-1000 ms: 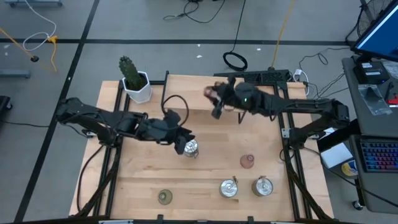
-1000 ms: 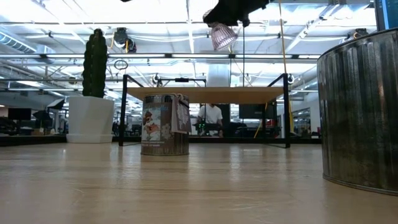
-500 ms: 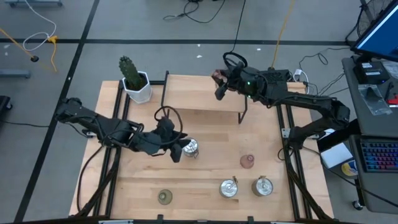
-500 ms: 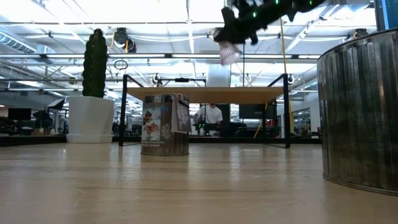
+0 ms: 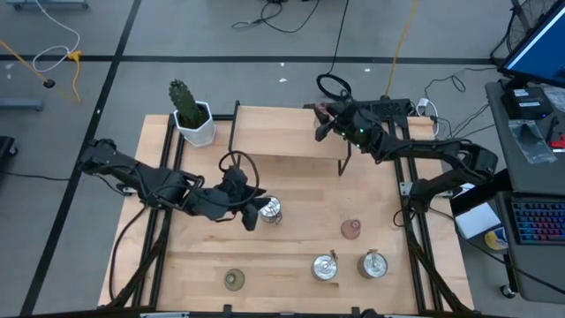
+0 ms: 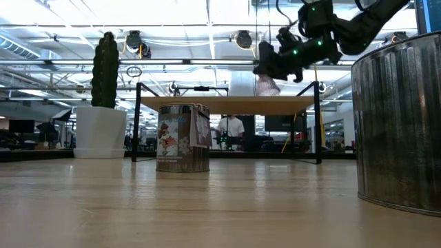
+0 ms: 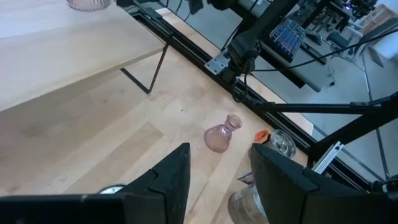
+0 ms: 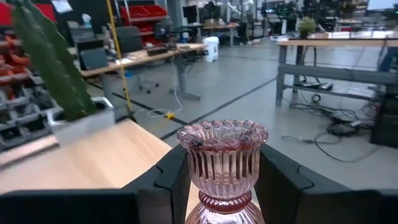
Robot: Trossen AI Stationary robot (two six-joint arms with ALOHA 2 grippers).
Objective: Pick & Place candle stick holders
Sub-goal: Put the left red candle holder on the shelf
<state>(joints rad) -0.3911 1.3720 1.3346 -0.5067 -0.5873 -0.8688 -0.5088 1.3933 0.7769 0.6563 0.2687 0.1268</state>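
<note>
Right gripper (image 6: 265,69) holds pinkish holder (image 6: 266,85), seemingly just above shelf (image 6: 227,105); silver holder (image 6: 182,138) in foreground.

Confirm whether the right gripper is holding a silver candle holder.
No: the right gripper is shut on a pink ribbed glass candle holder.

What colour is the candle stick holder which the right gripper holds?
Pink ribbed glass candle stick holder, clearest in the right wrist view.

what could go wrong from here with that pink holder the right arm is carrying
The right gripper holds the pink glass holder in the air near the raised shelf's far right corner; released off the board's edge, it could tip off and break. The left gripper is well above a silver holder and could knock it over if lowered.
</note>
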